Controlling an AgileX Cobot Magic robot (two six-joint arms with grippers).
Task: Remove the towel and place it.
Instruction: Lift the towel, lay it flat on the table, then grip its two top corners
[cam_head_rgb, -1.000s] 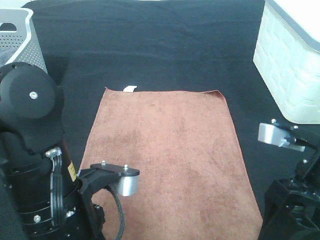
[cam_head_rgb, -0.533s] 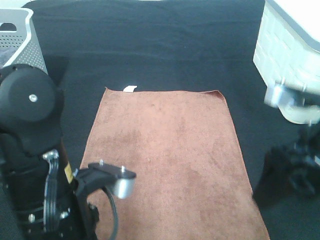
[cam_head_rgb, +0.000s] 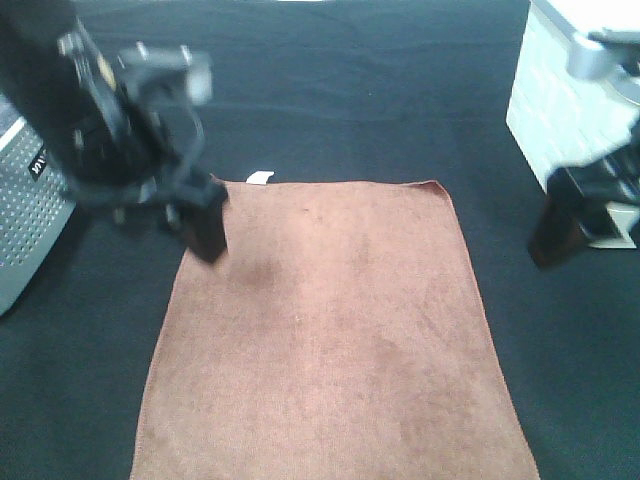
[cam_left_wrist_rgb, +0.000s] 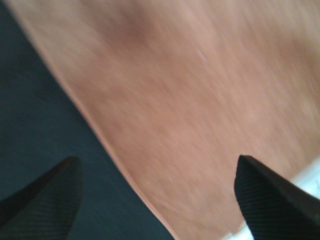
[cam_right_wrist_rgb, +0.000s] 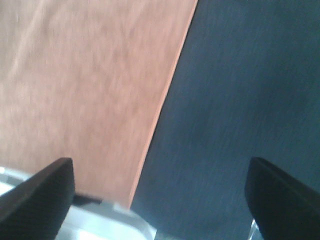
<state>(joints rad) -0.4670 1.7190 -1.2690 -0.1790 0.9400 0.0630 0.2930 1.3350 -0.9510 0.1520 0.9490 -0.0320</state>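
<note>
While the towel (cam_head_rgb: 330, 330) lies flat in the middle of the black table cover (cam_head_rgb: 350, 90), the left gripper (cam_left_wrist_rgb: 156, 160) hangs over its far left corner near the white tag (cam_head_rgb: 259, 178) — fingers spread, holding nothing. The right gripper (cam_right_wrist_rgb: 160, 161) — likewise spread and empty — hovers off the towel's right side by the white basket (cam_head_rgb: 570, 120).

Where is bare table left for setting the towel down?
Widest free patch: the black covering beyond the far edge of the towel, between the grey basket and the white basket. Bare strips also flank the towel's near half. Crowded: the towel's far-left corner under the left end effector, and beside the white basket, where the right end effector hangs.
</note>
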